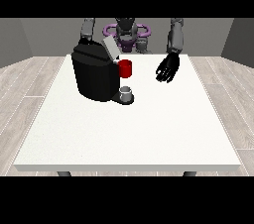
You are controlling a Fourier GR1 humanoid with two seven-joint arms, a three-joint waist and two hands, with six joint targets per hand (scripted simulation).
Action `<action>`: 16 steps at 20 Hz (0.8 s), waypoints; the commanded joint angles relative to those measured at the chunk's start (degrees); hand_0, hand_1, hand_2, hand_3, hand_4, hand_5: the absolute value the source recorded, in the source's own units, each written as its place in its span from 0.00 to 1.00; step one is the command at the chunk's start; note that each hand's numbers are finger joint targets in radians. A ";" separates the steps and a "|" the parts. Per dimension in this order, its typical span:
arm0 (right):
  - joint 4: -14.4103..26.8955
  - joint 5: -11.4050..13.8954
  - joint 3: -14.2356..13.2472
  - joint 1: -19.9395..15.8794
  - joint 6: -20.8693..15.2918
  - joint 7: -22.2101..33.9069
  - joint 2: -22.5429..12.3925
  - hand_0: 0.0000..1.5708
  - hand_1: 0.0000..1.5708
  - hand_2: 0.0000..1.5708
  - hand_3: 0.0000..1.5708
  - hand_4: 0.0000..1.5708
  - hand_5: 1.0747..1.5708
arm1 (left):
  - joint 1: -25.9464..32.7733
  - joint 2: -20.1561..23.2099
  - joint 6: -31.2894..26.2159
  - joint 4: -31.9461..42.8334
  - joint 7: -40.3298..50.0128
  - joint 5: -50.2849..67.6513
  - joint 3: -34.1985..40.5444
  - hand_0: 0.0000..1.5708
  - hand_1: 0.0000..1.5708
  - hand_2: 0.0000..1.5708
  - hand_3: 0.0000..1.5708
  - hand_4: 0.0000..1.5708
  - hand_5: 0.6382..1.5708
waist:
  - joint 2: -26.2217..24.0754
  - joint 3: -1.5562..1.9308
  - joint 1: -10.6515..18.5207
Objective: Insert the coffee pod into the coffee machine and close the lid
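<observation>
A black coffee machine (pixel 94 77) stands on the white table (pixel 129 134), left of the middle. Its grey lid (pixel 110 47) is tilted up and open. A red cylinder (pixel 125 68), seemingly the coffee pod, shows at the machine's right side just below the lid. A small grey cup (pixel 127 92) sits on the machine's base in front. The hand at the view's right (pixel 167 68) hangs over the table to the right of the red cylinder, apart from it, with relaxed fingers. The arm at the view's left (pixel 88 29) drops behind the machine, which hides its hand.
The robot's torso (pixel 126 32) stands behind the table's far edge. Grey walls and a wooden floor surround the table. White tabletop stretches in front of and to the right of the machine.
</observation>
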 commanded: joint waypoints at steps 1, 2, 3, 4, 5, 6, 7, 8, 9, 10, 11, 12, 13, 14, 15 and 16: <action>0.93 -0.02 -0.67 -3.27 0.85 0.41 -0.84 0.00 0.00 0.00 0.00 0.00 1.00 | -2.94 0.29 0.58 4.39 0.84 -4.32 -1.17 0.53 0.53 0.64 0.55 0.22 1.00 | 2.28 -0.01 -1.20; 3.89 1.04 -0.65 -2.49 -0.85 -1.25 0.12 0.00 0.00 0.00 0.00 0.00 1.00 | -1.65 -1.63 1.61 2.84 2.66 -6.83 -4.04 0.56 0.56 0.65 0.56 0.22 1.00 | 2.31 0.01 0.22; 2.91 -0.31 -1.68 -4.00 0.05 0.34 -0.37 0.00 0.00 0.00 0.00 0.00 1.00 | -3.61 1.55 -0.14 5.23 0.13 -6.18 -1.90 0.58 0.58 0.66 0.57 0.21 1.00 | 2.42 -0.01 -0.15; 2.87 -1.32 -1.19 -1.40 1.56 -3.23 -0.31 0.00 0.00 0.00 0.00 0.00 1.00 | -2.10 1.40 -0.25 6.38 -1.01 -6.40 -2.16 0.56 0.56 0.64 0.52 0.18 1.00 | 2.16 0.00 -0.72; 2.63 -0.80 -1.02 -1.99 2.06 -0.98 -1.08 0.00 0.00 0.00 0.00 0.00 1.00 | -4.01 2.82 -2.55 7.75 -0.53 -6.26 -1.25 0.48 0.48 0.59 0.49 0.22 1.00 | 1.63 -0.01 -1.29; 2.10 -0.93 0.17 1.59 3.44 -2.87 -1.17 0.00 0.00 0.00 0.00 0.00 1.00 | -0.75 0.94 -0.66 8.10 -0.11 -7.89 -2.98 0.48 0.48 0.60 0.51 0.24 1.00 | -0.57 -0.01 -1.56; 4.81 -2.52 -3.05 -2.50 3.23 -5.92 -1.94 0.00 0.00 0.00 0.00 0.00 1.00 | -2.81 1.54 0.43 8.04 -1.59 -8.07 -2.17 0.50 0.50 0.61 0.54 0.25 1.00 | 3.36 0.00 -0.11; 7.24 -2.14 -0.21 -1.73 0.00 -4.52 1.07 0.00 0.00 0.00 0.00 0.00 1.00 | -4.38 -1.26 -2.80 6.53 3.36 -9.27 -4.16 0.46 0.46 0.61 0.54 0.25 1.00 | 0.61 0.02 0.92; 7.81 -2.00 -3.10 -2.07 1.20 -4.25 -0.63 0.00 0.00 0.00 0.00 0.00 1.00 | -3.98 0.28 -3.80 7.56 -0.79 -9.03 -3.07 0.48 0.48 0.62 0.54 0.25 1.00 | -1.07 0.00 1.39; 6.28 -1.09 -1.51 -2.02 0.44 -3.54 0.60 0.00 0.00 0.00 0.00 0.00 1.00 | -5.23 -0.55 -1.20 10.76 -0.66 -9.27 -1.39 0.50 0.50 0.62 0.55 0.25 1.00 | 0.34 -0.01 -0.09; 6.00 -1.02 -0.99 -0.59 1.43 -4.41 0.18 0.00 0.00 0.00 0.00 0.00 1.00 | -4.92 -1.19 -0.31 11.93 -1.31 -9.51 -1.03 0.55 0.55 0.65 0.59 0.26 1.00 | -0.04 -0.02 -0.62; 7.71 -2.83 -2.84 0.59 2.44 -4.97 -0.60 0.00 0.00 0.00 0.00 0.00 1.00 | -4.52 -3.15 -3.88 9.64 1.72 -9.40 -2.38 0.58 0.58 0.67 0.61 0.26 1.00 | -3.08 0.00 -0.18; 8.36 -1.91 -2.62 0.22 0.75 -4.60 0.33 0.00 0.00 0.00 0.00 0.00 1.00 | -4.06 0.58 -3.33 10.59 -3.94 -9.70 -1.44 0.66 0.66 0.71 0.64 0.25 1.00 | -2.40 -0.01 1.37; 11.33 -2.67 -5.11 -4.35 1.80 -5.90 -1.82 0.00 0.00 0.00 0.00 0.00 1.00 | -8.51 -1.18 -4.06 8.76 -0.74 -9.51 -0.99 0.72 0.72 0.76 0.69 0.25 1.00 | -0.42 0.00 1.56; 12.59 -3.48 -5.75 -3.37 1.79 -8.09 -1.43 0.00 0.00 0.00 0.00 0.00 1.00 | -8.34 -0.64 -2.67 9.05 -2.39 -9.71 -0.42 0.73 0.73 0.80 0.74 0.30 1.00 | 0.43 0.00 1.55; 7.52 -1.72 -2.23 -0.92 0.59 -1.94 0.59 0.00 0.00 0.00 0.00 0.00 1.00 | -6.03 -1.83 -1.74 11.66 -3.12 -9.51 0.19 0.76 0.76 0.82 0.77 0.32 1.00 | -3.49 -0.02 0.29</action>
